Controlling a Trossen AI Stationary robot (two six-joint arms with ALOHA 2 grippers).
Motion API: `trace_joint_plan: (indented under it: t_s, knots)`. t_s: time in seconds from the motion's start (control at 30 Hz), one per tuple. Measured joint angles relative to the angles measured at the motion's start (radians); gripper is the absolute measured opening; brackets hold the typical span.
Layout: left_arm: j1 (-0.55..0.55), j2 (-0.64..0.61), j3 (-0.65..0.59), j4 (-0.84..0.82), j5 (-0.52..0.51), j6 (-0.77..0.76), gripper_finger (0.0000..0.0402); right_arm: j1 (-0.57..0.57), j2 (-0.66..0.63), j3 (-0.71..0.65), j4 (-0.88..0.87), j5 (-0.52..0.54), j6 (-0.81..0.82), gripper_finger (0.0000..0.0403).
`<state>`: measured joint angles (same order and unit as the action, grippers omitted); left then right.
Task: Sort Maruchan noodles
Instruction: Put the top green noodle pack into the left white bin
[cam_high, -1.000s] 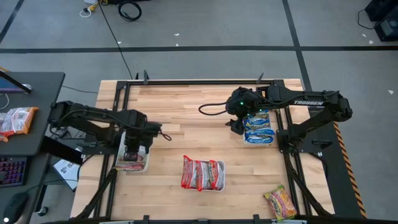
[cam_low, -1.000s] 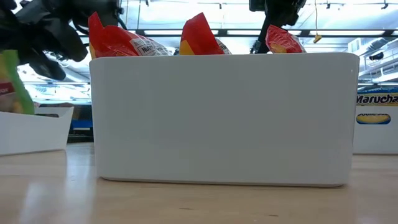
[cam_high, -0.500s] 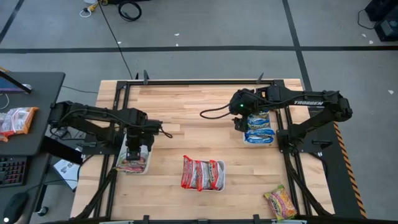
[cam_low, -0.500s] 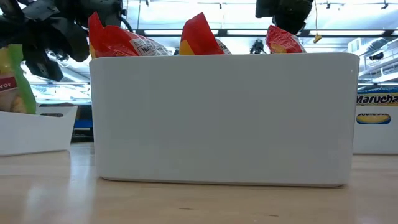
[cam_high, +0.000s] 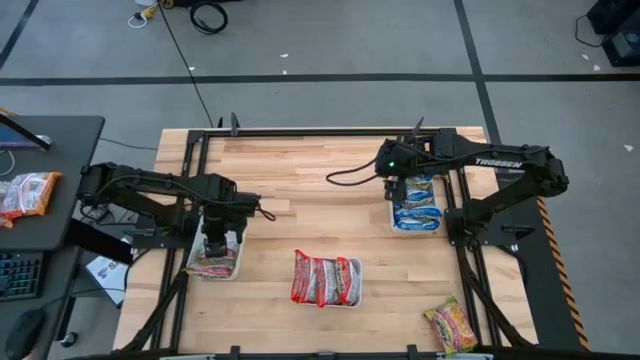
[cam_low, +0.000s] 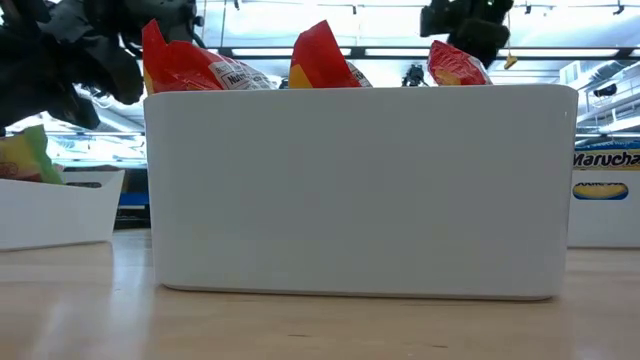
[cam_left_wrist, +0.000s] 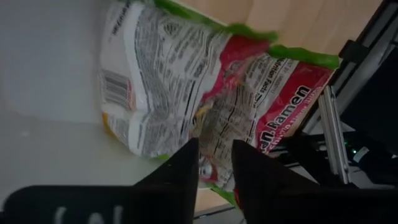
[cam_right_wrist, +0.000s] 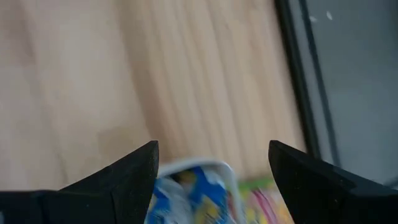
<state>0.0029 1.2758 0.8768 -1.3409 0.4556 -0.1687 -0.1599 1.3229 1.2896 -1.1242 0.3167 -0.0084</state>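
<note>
My left gripper (cam_high: 220, 243) hangs over the white left tray (cam_high: 195, 262), opening around a yellow-orange-green Maruchan packet (cam_left_wrist: 161, 93) whose printed back faces the wrist camera. A second packet of that kind (cam_left_wrist: 280, 99) lies beside it. My right gripper (cam_high: 396, 188) is open and empty above the far end of the right tray (cam_high: 392, 222), which holds blue-and-yellow packets (cam_high: 415, 208). Red-and-silver packets (cam_high: 322, 278) stand on edge in the middle tray (cam_low: 360, 190). One loose yellow-orange-green packet (cam_high: 450, 326) lies flat near the table's near right corner. My left gripper is letting go of the packet, its two fingers (cam_left_wrist: 186, 165) apart, coming from above and pointing down. The packet sits low inside the left tray (cam_low: 60, 210), its top (cam_low: 25, 150) just above the tray wall. One layer or several, I cannot tell.
The three white trays stand left, middle and right on the wooden table. Black frame rails (cam_high: 455, 250) run along both sides. Bare wood lies between the trays and along the far edge. A side desk (cam_high: 40, 180) with another packet stands left of the table.
The packet at my left gripper has gone down until its top is just above the left tray's wall; earlier it stood well above it. My right gripper has moved toward the table's right and far edges, from beside the right tray's left wall to over its far end.
</note>
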Motion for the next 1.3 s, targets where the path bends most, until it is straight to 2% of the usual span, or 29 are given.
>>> trace_joint_plan:
  t_s: [0.17,0.33,0.43,0.73,0.93,1.03,1.17,1.3]
  knots:
    - [0.006,0.000,0.012,-0.040,0.024,-0.005,0.0129,-0.047,-0.049,0.000,-0.063,0.023,-0.030,0.0307]
    - [0.038,0.000,0.097,-0.084,-0.018,-0.048,0.0132,-0.126,-0.101,0.000,-0.084,0.023,-0.048,0.0307]
    - [0.057,0.000,0.178,-0.096,-0.094,-0.061,0.0132,-0.193,-0.105,-0.002,-0.099,0.023,-0.014,0.0307]
    - [0.096,0.000,0.423,-0.075,-0.368,-0.108,0.0132,-0.486,-0.052,-0.083,-0.075,0.006,0.316,0.0296]
    - [0.097,0.000,0.480,-0.006,-0.496,-0.100,0.0132,-0.619,0.029,-0.190,0.081,-0.041,0.382,0.0266]
    - [0.097,0.000,0.480,0.007,-0.505,-0.098,0.0132,-0.635,0.102,-0.201,0.103,-0.063,0.401,0.0257]
    - [0.096,0.000,0.480,0.019,-0.505,-0.100,0.0132,-0.641,0.212,-0.201,0.110,-0.018,0.399,0.0254]
    - [0.094,0.000,0.480,0.020,-0.505,-0.139,0.0132,-0.695,0.324,-0.201,0.109,-0.008,0.426,0.0254]
